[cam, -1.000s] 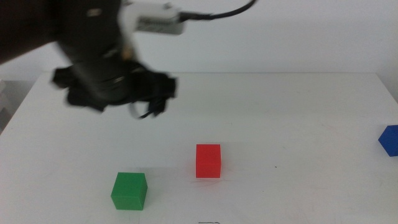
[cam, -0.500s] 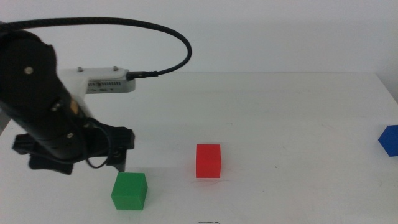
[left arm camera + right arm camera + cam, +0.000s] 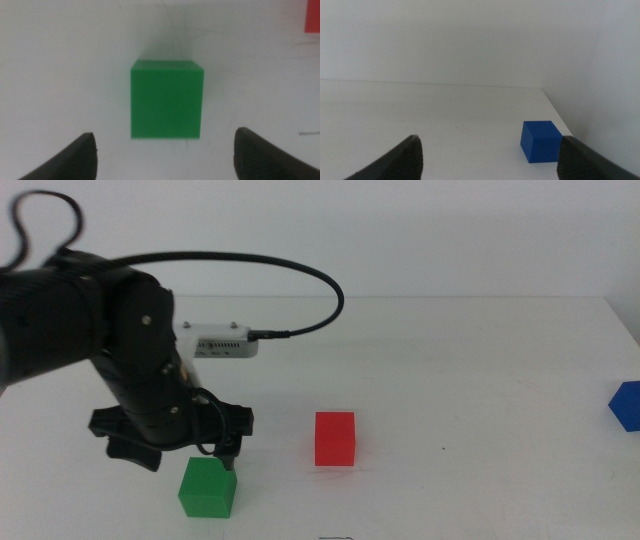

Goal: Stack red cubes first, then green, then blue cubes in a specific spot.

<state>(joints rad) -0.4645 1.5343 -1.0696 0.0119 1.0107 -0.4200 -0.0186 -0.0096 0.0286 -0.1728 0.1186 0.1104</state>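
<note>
Green cube [image 3: 208, 487] near-left, flat on white table. Red cube [image 3: 335, 439] just right of it. Blue cube [image 3: 627, 404] far right edge.

Colours here are pretty simple: the table [image 3: 450, 360] is plain white with no pattern. The green cube [image 3: 208, 487] near the left is a solid matte green, the red cube [image 3: 335, 439] in the middle is bright flat red, and the blue cube [image 3: 627, 404] far right is deep blue. The left gripper [image 3: 185, 448] and its arm are black with a white camera box on top.
</note>
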